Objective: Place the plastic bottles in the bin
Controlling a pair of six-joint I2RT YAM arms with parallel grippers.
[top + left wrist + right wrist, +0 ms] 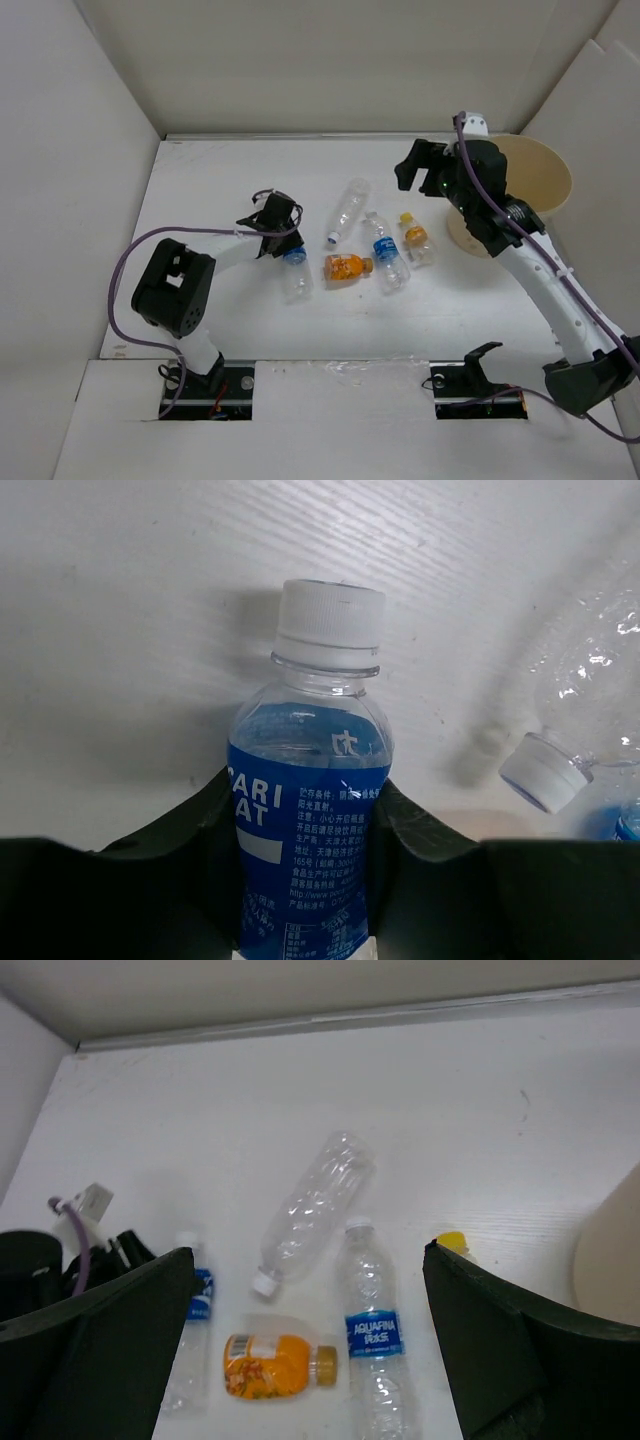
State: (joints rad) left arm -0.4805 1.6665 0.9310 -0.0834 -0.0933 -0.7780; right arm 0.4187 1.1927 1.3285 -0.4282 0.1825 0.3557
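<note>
We are reading this step as a pick-up. On the left, the left gripper (310,810) is straddling a small clear plastic bottle with a blue label and white cap (318,720), which is lying on the white table (200,300). Its black fingers (200,840) are pressing the label from both sides, so the jaws are clamped on the bottle. Next, we are judging, the left jaws open and then close again. The left wall is standing well apart, leaving room there.

Four more bottles are lying close together in mid-table:
- a plain clear bottle (347,208)
- an orange-filled bottle (345,267)
- a second blue-labelled bottle (387,255)
- a yellow-capped bottle (414,238)


Further right, the right gripper (308,1255) is hovering above the table with its jaws spread wide, holding nothing. Behind its arm, the large tan paper bucket (545,185) is sitting near the right wall. The arm is partly covering it, so the approach to the rim is looking crowded.
</note>
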